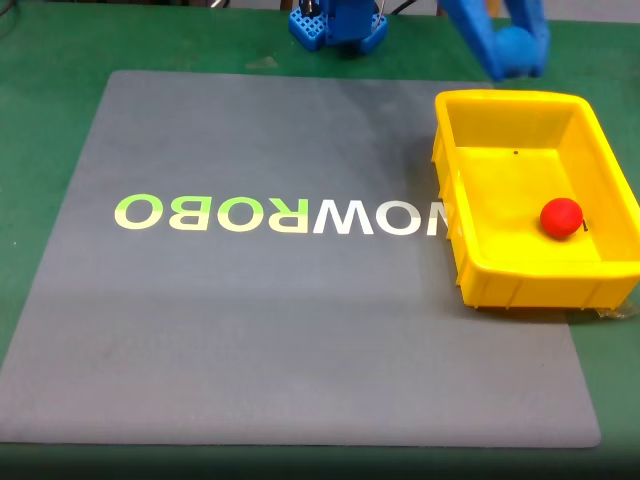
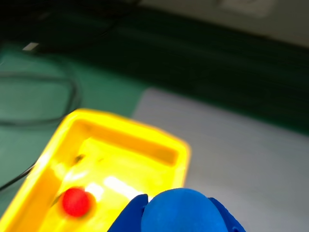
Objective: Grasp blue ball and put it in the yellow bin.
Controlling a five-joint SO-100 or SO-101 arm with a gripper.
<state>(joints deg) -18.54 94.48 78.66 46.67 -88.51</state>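
Observation:
The blue ball (image 1: 517,47) (image 2: 179,209) is held in the air by my blue gripper (image 1: 512,58) (image 2: 177,220), which is shut on it. In the fixed view it hangs just beyond the far rim of the yellow bin (image 1: 520,155), at the top right. In the wrist view the ball sits at the bottom edge between the two blue fingers (image 2: 129,215), with the yellow bin (image 2: 128,137) below and to the left, blurred.
A red ball (image 1: 561,216) (image 2: 76,201) lies inside the bin near its right wall in the fixed view. The bin stands on the right edge of a grey mat (image 1: 260,330) printed with letters. The arm's blue base (image 1: 338,25) is at the top centre, on green table.

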